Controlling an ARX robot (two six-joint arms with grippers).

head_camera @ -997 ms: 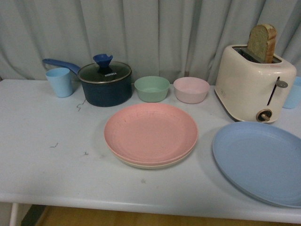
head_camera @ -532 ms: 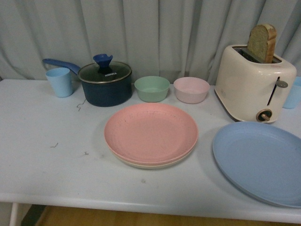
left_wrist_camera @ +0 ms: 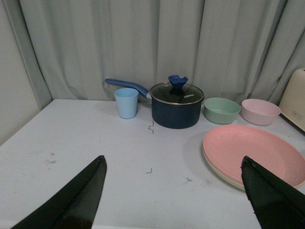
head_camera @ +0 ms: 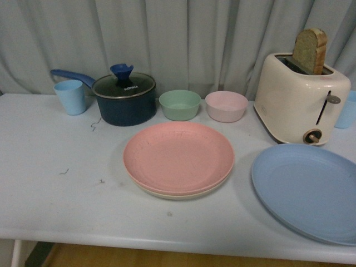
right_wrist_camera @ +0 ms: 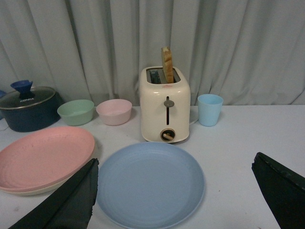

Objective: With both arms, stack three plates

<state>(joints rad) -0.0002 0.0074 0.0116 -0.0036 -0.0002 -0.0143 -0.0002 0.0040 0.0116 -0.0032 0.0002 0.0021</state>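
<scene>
Altogether three round, shallow, matte plates lie on the white table [head_camera: 55,189]. The pink plate [head_camera: 178,156] sits nested on the cream plate [head_camera: 178,196], of which only the rim shows. The light blue plate [head_camera: 306,192] lies apart at four o'clock from them. At twelve o'clock stand two small bowls, a green bowl [head_camera: 179,104] and a pink bowl [head_camera: 226,105]. Two pale blue cups [head_camera: 70,97], one glass-lidded dark saucepan [head_camera: 124,100] and one glossy cream toaster [head_camera: 300,97] holding one bread slice [head_camera: 310,50] line the back. The left gripper [left_wrist_camera: 173,160] and the right gripper [right_wrist_camera: 175,164] both hang with jaws wide, holding nothing.
</scene>
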